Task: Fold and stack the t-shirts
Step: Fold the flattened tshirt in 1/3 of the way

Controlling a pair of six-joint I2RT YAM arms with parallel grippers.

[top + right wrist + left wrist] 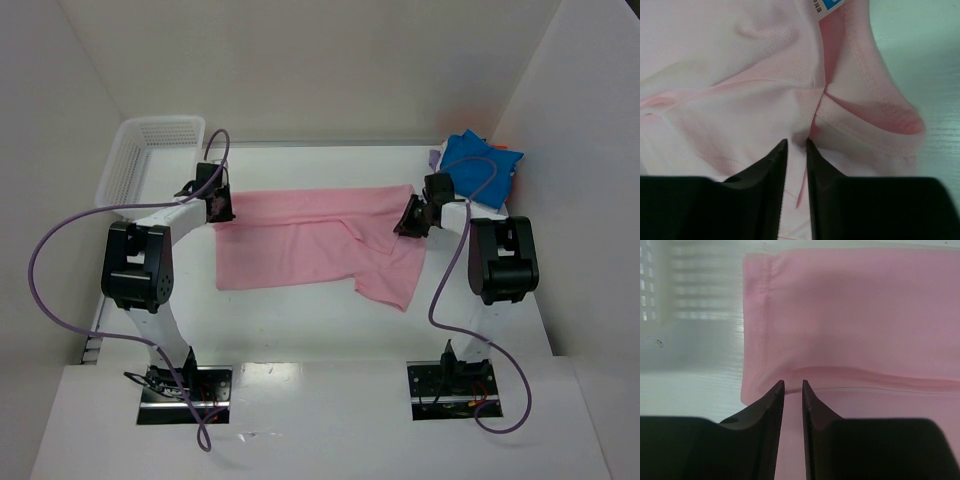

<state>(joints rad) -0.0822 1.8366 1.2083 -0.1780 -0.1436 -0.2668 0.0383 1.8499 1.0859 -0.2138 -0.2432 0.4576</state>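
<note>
A light pink t-shirt (300, 245) lies spread on the white table, with one part folded over towards the right front. My left gripper (218, 207) is at its far left edge; in the left wrist view the jaws (793, 382) stand nearly together with pink cloth (855, 315) beneath them. My right gripper (412, 220) is at the shirt's far right side, by the collar (875, 115); its jaws (797, 141) are also narrow on a crease of the pink cloth (740, 75). A bright blue t-shirt (480, 160) lies bunched at the back right.
A white mesh basket (150, 155) stands at the back left, close to the left gripper, and shows blurred in the left wrist view (660, 290). A bit of lavender cloth (436, 158) pokes out beside the blue shirt. White walls enclose the table.
</note>
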